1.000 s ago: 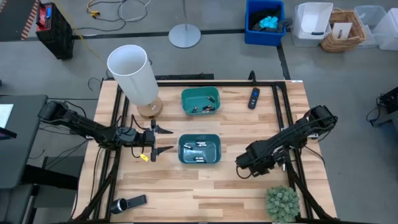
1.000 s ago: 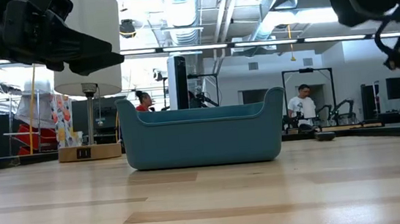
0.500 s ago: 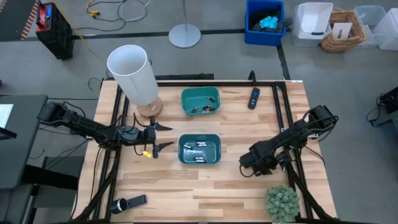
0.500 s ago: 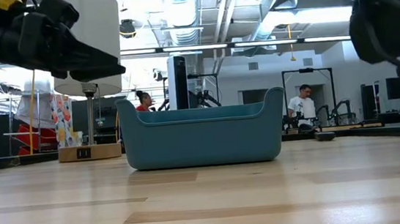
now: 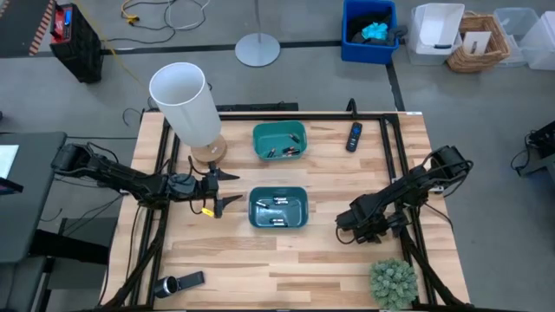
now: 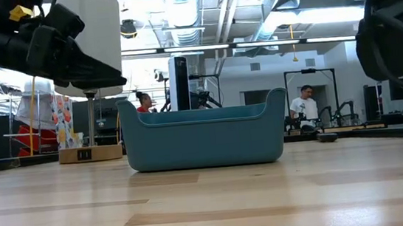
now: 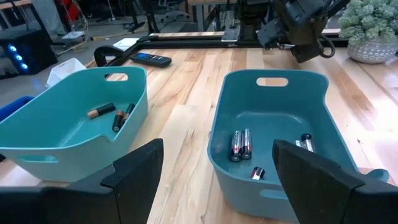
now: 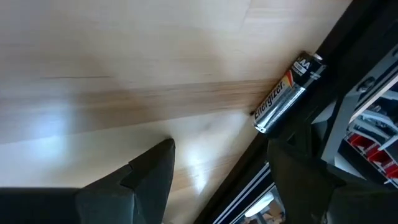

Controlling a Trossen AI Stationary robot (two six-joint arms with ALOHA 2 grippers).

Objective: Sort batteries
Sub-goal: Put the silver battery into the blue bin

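Two teal bins stand mid-table. The far bin (image 5: 280, 140) (image 7: 68, 127) holds a few batteries (image 7: 102, 111). The near bin (image 5: 278, 208) (image 7: 273, 134) holds several batteries (image 7: 241, 144). My left gripper (image 5: 229, 189) (image 7: 217, 149) hovers open left of the bins, pointing at them, with nothing between its fingers. My right gripper (image 5: 347, 227) (image 8: 221, 149) is open and slants down over the table right of the near bin. One black and silver battery (image 8: 286, 93) lies on its side on the wood, against the black frame rail, beyond the right fingers.
A lamp with a white shade (image 5: 185, 102) stands far left. A black remote (image 5: 354, 136) lies at the back, a dark flashlight-like cylinder (image 5: 176, 283) at the near left, a potted plant (image 5: 393, 282) at the near right. Black frame rails (image 5: 392, 147) run along the table's sides.
My right gripper has sunk toward the table and shifted a little toward the right edge, staying open. My left gripper has swung slightly toward the far edge, still open.
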